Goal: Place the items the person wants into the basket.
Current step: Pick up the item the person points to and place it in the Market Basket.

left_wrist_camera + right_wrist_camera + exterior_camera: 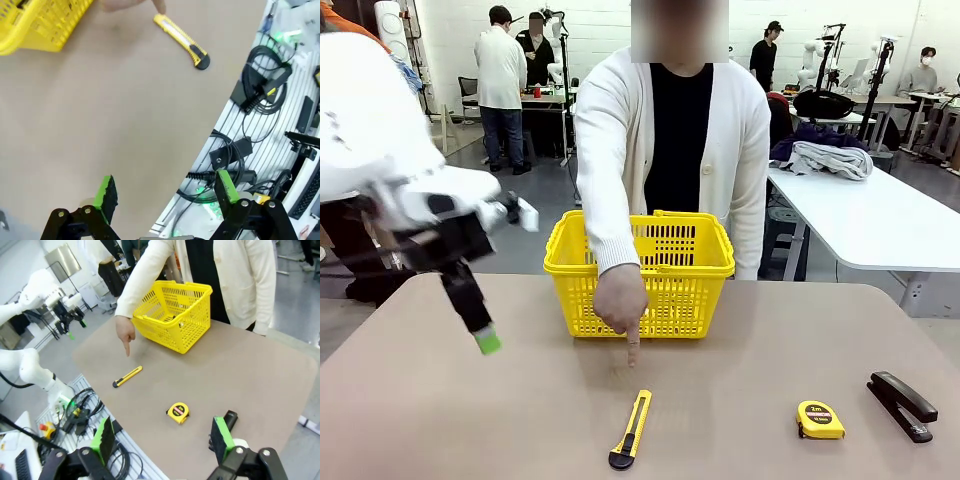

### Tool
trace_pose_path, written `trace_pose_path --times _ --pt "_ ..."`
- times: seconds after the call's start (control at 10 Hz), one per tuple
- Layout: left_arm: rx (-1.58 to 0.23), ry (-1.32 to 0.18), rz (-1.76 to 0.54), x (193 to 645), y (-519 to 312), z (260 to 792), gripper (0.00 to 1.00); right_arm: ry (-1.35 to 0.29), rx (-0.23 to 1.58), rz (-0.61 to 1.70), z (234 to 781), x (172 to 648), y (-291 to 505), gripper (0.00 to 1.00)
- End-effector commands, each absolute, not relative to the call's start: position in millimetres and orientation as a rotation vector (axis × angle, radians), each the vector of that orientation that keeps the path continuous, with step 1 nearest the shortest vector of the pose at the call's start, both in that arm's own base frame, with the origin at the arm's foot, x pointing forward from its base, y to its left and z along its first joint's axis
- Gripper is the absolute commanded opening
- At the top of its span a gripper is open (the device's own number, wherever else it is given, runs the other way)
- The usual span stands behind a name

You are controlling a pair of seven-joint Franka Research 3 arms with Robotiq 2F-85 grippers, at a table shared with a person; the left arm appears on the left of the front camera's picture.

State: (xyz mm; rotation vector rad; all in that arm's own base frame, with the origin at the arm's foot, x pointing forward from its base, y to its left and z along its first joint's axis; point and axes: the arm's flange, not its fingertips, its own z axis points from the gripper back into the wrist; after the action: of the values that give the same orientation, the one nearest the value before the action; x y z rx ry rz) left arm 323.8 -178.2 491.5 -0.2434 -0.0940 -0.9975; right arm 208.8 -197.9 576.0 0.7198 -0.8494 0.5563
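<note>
Far ahead of the left gripper [166, 189], jaws open, the knife [181, 40] is judged light, rigid, best pinched mid-body.

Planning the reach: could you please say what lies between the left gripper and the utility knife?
Bare table from left gripper to utility knife, in the left wrist view.

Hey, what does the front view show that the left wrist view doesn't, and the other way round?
Extra in the front view: the tape measure, the stapler and the person's white cardigan. Extra in the left wrist view: black cables past the table edge. Shared: the utility knife, the yellow basket, the person's pointing hand and the open left pincer.
</note>
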Motion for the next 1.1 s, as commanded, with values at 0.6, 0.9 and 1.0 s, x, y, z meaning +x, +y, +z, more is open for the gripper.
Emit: trace_pose_path --times 0.6,0.9,1.0 --pt "-0.214 -0.014 -0.969 345.5 -221.3 430.5 1.00 -0.876 0.736 0.566 576.5 210.7 -197.8 1.00" --pt "-0.214 -0.014 -0.969 345.5 -221.3 430.5 1.00 -0.876 0.736 0.566 576.5 210.7 -197.8 1.00" --pt "-0.229 -0.023 -0.972 346.5 -221.9 431.2 1.00 -0.876 0.736 0.566 576.5 210.7 -197.8 1.00"
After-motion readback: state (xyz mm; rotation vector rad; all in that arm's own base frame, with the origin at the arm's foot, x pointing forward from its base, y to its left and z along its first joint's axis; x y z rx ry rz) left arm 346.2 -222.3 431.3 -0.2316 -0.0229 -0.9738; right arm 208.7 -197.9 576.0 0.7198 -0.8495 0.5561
